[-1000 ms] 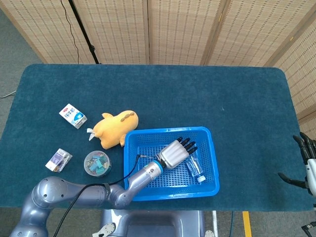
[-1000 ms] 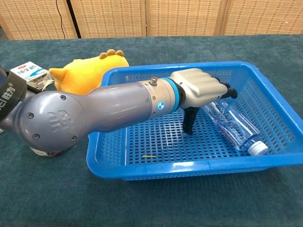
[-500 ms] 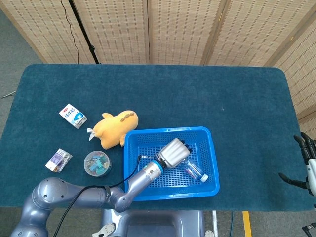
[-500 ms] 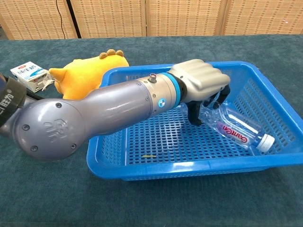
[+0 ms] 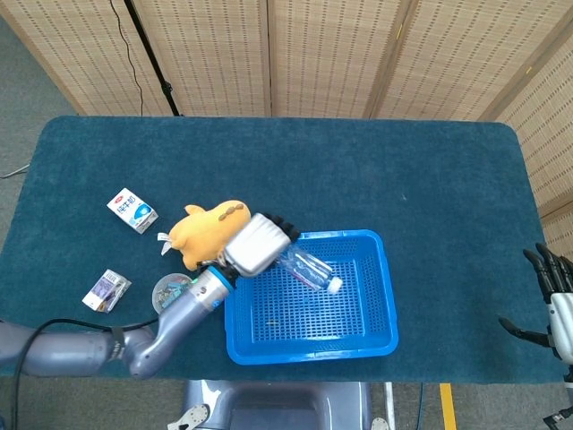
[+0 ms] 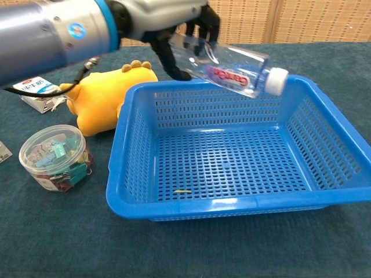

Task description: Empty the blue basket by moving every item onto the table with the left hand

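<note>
Fingers [image 6: 200, 23] of the left hand [image 5: 258, 245] grip the bottle [image 6: 232, 68]!
It hangs tilted above the basket [image 6: 139, 145].

One bottle [image 6: 232, 68], one basket [image 6: 133, 145]

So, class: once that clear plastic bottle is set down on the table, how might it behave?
The bottle, held by the left hand, is round-bodied, so on its side it would probably roll. It looks empty, so likely light. Its smooth clear plastic may be slippery.

Clear water bottle [image 6: 232, 70] tilted above blue basket [image 6: 139, 145]; white cap rightward.
</note>
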{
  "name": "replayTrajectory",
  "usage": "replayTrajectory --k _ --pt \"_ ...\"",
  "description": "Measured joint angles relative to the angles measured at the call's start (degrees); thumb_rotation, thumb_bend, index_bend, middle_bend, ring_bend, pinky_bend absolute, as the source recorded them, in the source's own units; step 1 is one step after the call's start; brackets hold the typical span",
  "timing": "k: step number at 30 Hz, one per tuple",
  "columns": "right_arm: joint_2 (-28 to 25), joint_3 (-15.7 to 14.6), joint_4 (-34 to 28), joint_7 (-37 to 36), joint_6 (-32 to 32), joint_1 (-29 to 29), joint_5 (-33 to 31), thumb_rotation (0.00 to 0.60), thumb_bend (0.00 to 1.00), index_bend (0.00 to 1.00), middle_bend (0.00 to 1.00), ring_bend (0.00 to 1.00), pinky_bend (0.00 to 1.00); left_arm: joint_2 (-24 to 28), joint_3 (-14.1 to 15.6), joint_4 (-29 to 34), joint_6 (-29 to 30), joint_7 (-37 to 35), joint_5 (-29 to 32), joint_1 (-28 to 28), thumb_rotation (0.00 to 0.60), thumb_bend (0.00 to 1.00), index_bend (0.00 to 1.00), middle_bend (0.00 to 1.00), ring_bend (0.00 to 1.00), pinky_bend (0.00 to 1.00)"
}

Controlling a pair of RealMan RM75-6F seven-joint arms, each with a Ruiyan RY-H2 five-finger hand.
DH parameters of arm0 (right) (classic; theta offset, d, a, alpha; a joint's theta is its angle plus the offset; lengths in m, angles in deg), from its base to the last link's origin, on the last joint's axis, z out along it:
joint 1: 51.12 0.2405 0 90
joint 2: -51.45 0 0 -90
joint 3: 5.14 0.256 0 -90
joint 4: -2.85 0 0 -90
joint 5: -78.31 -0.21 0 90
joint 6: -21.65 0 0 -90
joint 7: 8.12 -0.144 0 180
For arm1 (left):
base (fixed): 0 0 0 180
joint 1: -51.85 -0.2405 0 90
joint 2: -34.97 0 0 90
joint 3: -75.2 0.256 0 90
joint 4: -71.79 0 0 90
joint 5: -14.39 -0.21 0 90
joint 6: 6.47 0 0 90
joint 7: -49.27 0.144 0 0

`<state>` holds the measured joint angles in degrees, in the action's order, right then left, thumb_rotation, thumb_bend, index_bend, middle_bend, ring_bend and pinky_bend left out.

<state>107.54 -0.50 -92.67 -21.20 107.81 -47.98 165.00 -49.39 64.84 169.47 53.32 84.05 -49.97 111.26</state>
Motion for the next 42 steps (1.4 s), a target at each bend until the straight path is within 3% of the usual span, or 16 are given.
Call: replayTrajectory --k 7,15,19,25,33,34,35,36,38,39,42 --pt "0.02 -0.42 -0.69 0.69 0.36 -0.11 0.95 0.600 0.00 0.00 0.00 0.00 0.00 11.64 4.58 1.46 4.97 -13.38 -7.38 -9.24 0.600 0.32 0.61 0.53 0.48 0.58" --pt "0.20 -0.88 -1.42 1.95 0.32 0.00 1.92 0.600 0.00 0.00 0.00 0.00 0.00 16.03 9.70 -5.89 7.68 -29.72 -11.31 -17.65 0.600 0.32 0.61 0.53 0.47 0.58" --pt "0.41 -1.17 -1.69 2.77 0.16 0.10 2.33 0.600 0.00 0.00 0.00 0.00 0.00 15.58 11.64 -15.08 7.61 -38.73 -12.05 -21.23 0.600 0.32 0.61 0.53 0.47 0.58" --pt "0.55 -1.05 -1.54 2.89 -0.44 0.39 1.67 0.600 0.00 0.00 0.00 0.00 0.00 12.18 12.97 -30.66 5.40 -46.75 -12.81 -24.60 0.600 0.32 0.60 0.53 0.46 0.58" --pt "0.46 -1.15 -1.65 2.94 -0.55 0.42 1.54 0.600 0.00 0.00 0.00 0.00 0.00 4.71 13.05 -41.24 -0.90 -46.97 -13.60 -25.68 0.600 0.32 0.58 0.50 0.42 0.55" --pt "0.45 -1.14 -1.63 2.92 -0.55 0.42 1.48 0.600 0.00 0.00 0.00 0.00 0.00 4.20 12.99 -41.77 -1.65 -46.56 -13.67 -25.67 0.600 0.31 0.56 0.46 0.39 0.51" --pt "0.44 -1.12 -1.61 2.91 -0.58 0.43 1.41 0.600 0.00 0.00 0.00 0.00 0.00 4.01 12.94 -41.93 -2.22 -46.27 -13.67 -25.65 0.600 0.30 0.49 0.36 0.29 0.43" --pt "0.44 -1.11 -1.59 2.89 -0.61 0.44 1.36 0.600 0.00 0.00 0.00 0.00 0.00 3.93 12.92 -41.98 -2.80 -46.00 -13.67 -25.61 0.600 0.27 0.35 0.22 0.17 0.32" --pt "0.45 -1.09 -1.57 2.87 -0.68 0.47 1.28 0.600 0.00 0.00 0.00 0.00 0.00 4.01 12.90 -41.73 -4.11 -45.71 -13.70 -25.51 0.600 0.21 0.09 0.04 0.02 0.13" --pt "0.44 -1.09 -1.56 2.87 -0.71 0.48 1.26 0.600 0.00 0.00 0.00 0.00 0.00 4.18 12.90 -41.43 -4.51 -45.84 -13.74 -25.48 0.600 0.18 0.01 0.00 0.00 0.05" --pt "0.43 -1.10 -1.54 2.85 -0.79 0.52 1.22 0.600 0.00 0.00 0.00 0.00 0.00 5.19 12.87 -40.04 -5.27 -47.56 -14.03 -25.43 0.600 0.08 0.00 0.00 0.00 0.00"
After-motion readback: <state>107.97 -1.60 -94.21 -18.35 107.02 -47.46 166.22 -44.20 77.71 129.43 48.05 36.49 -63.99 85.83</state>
